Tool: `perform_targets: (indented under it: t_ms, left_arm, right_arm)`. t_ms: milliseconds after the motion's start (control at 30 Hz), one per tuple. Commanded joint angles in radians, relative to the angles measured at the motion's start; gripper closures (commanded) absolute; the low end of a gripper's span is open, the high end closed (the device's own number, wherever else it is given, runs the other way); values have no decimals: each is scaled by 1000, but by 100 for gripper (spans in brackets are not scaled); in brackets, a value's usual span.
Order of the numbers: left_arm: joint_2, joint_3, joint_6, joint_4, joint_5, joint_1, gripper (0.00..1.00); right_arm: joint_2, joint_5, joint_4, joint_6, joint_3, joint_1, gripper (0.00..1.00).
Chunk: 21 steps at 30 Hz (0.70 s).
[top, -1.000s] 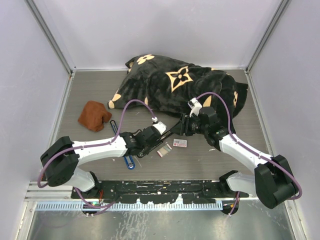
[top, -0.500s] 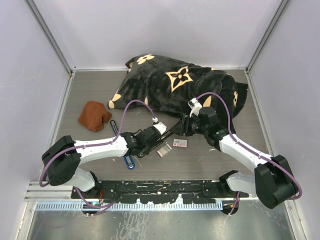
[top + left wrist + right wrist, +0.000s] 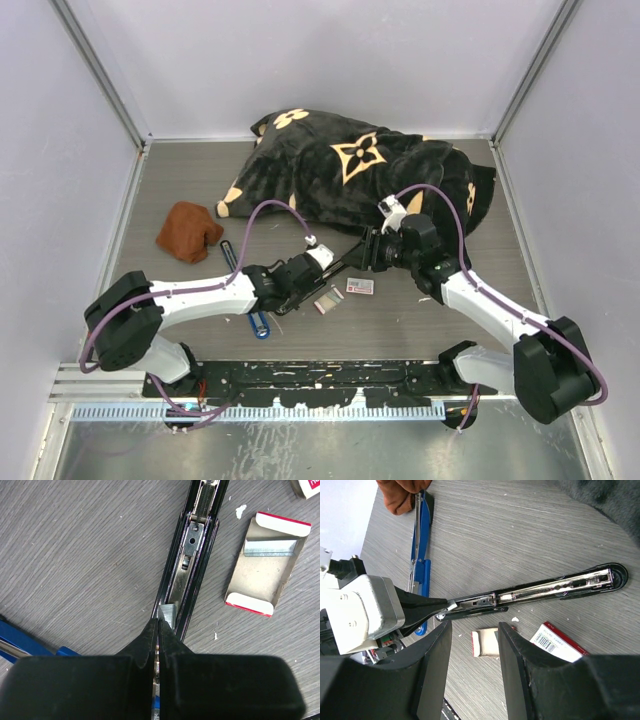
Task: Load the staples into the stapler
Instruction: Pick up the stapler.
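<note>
Right hand [image 3: 364, 254] shifted slightly, staples [image 3: 557, 642] box barcoded

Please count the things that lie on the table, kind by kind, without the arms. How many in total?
Staplers: 2, black stapler and blue stapler
Cloths: 2, black patterned cloth and brown cloth
Staple box parts: 2, outer box and inner tray
Total: 6

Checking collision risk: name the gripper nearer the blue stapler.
Left. The left gripper is just beside the blue stapler; the right gripper is farther off, over the black stapler.
</note>
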Motion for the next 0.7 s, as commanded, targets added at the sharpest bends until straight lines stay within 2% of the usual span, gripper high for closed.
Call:
perform_targets:
  t_ms: [0, 433, 667]
  left_arm:
    - [-62, -17, -14, 48, 13, 10, 100]
    - [-283, -70, -55, 107, 133, 66, 100]
    - [-345, -57, -148, 100, 284, 71, 100]
  right_arm:
    - [-56, 32, -4, 11, 14, -5, 52]
    - [-110, 71, -49, 40, 48, -13, 52]
    - [-150, -28, -37, 8, 52, -13, 49]
